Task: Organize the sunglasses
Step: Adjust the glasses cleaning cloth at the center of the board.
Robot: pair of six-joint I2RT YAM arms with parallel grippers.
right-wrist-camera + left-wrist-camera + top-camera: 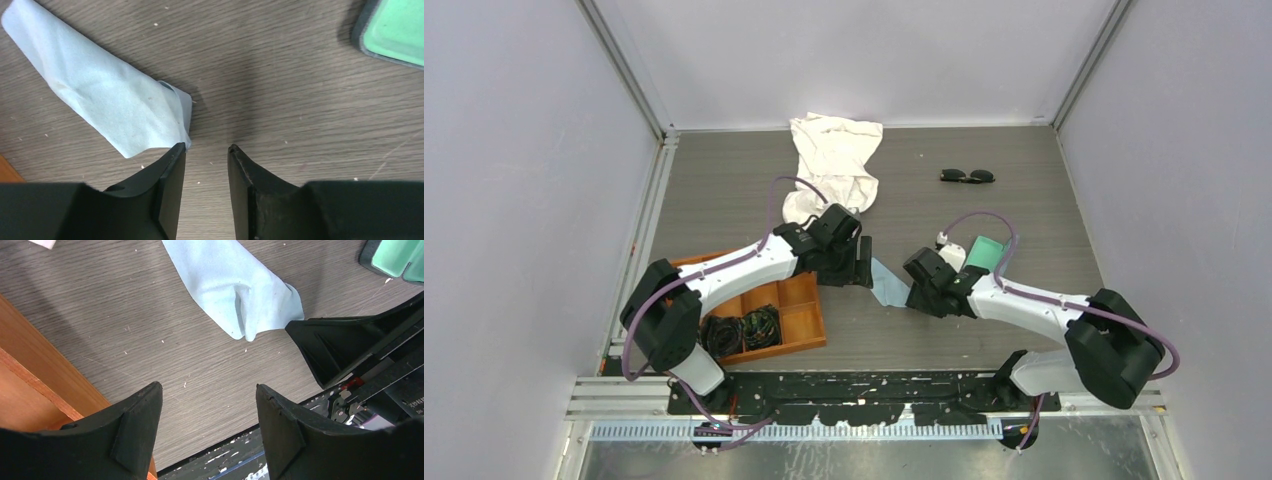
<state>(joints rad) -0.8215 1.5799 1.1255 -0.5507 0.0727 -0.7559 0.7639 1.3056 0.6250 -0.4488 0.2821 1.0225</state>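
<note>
Sunglasses (967, 176), a small black-framed pair with 2 dark oval lenses, lie far right on the grey wood-grain table (724, 190). They are well apart from both grippers and nothing touches them.

Near left: orange-brown wooden compartment tray (802, 300) with round black coiled bundles (742, 332) inside. Left gripper (207, 390) hangs just beside the tray's far corner, jaws wide apart and empty. Right gripper (206, 148) has its jaws parted narrowly and empty, 1 fingertip at the corner of the thin light-blue cleaning cloth (105, 110) lying between the 2 grippers.

My read of the step in hand: handle that cloth. Drop the fingers to table level, straddle the folded corner, close on both layers, lift before dragging. Use 1 arm only; both grippers are close together over the cloth, so collision is a risk.

Beyond: open grey-blue rectangular glasses case with mint-green lining (986, 252), just beside the right wrist. The purple cable (984, 215) loops over it, a likely snag.

Past the case is bare table up to the sunglasses. The right wall (1164, 150) and far wall (854, 50) are near them, so approach from the near side. Crumpled white cloth (834, 160) sits far centre, off that path.
</note>
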